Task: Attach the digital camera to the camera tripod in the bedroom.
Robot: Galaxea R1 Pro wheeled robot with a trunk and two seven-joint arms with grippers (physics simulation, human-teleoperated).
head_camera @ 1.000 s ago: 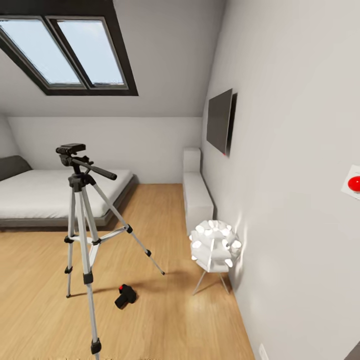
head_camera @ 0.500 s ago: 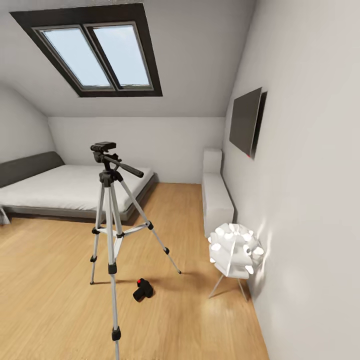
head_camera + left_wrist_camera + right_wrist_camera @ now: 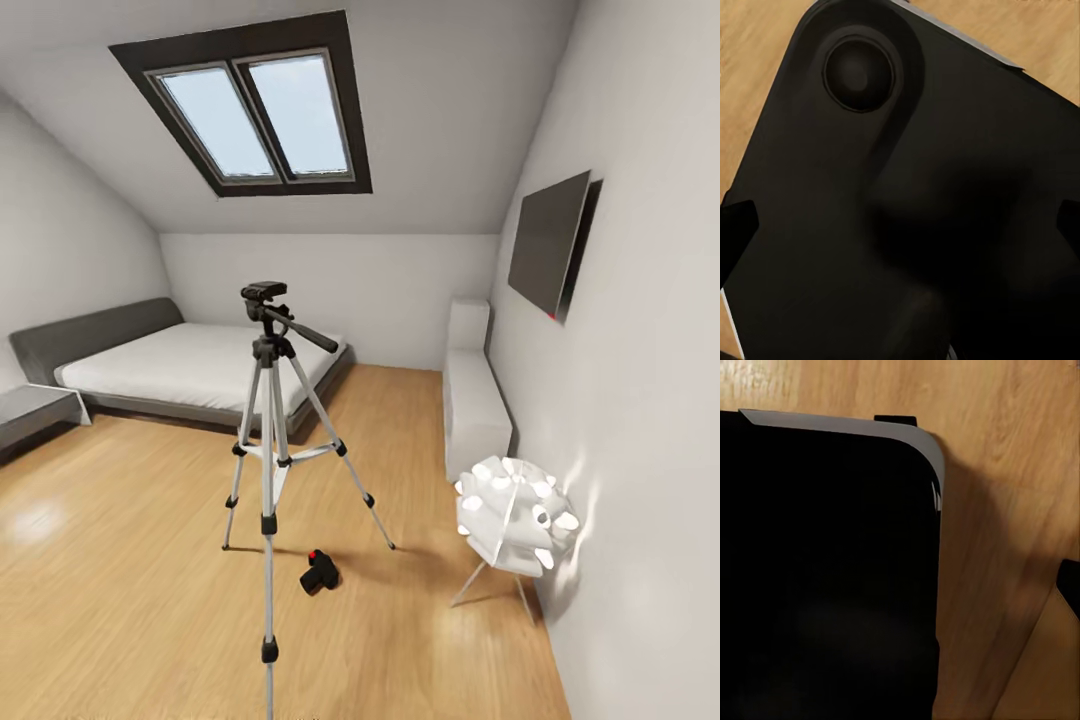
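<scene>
The camera tripod (image 3: 268, 420) stands upright on the light wood floor in the middle of the head view, with silver legs, a black head (image 3: 263, 293) and its pan handle pointing right. The digital camera (image 3: 320, 574), small and black with a red button, lies on the floor between the tripod's legs, apart from them. In the left wrist view my left gripper (image 3: 900, 232) has its dark fingertips far apart at the picture's edges, over my own black base. In the right wrist view one fingertip (image 3: 1070, 581) of my right gripper sits at the edge, with nothing held.
A grey-framed white bed (image 3: 200, 365) stands behind the tripod, with a low grey table (image 3: 35, 410) at the left. Along the right wall are a black TV (image 3: 548, 245), a white shelf (image 3: 475, 400) and a glowing white lamp (image 3: 515, 520). A skylight (image 3: 255, 110) is overhead.
The whole head view has swung left, so the tripod, camera and lamp sit further right in the picture. They have not moved on the floor.
</scene>
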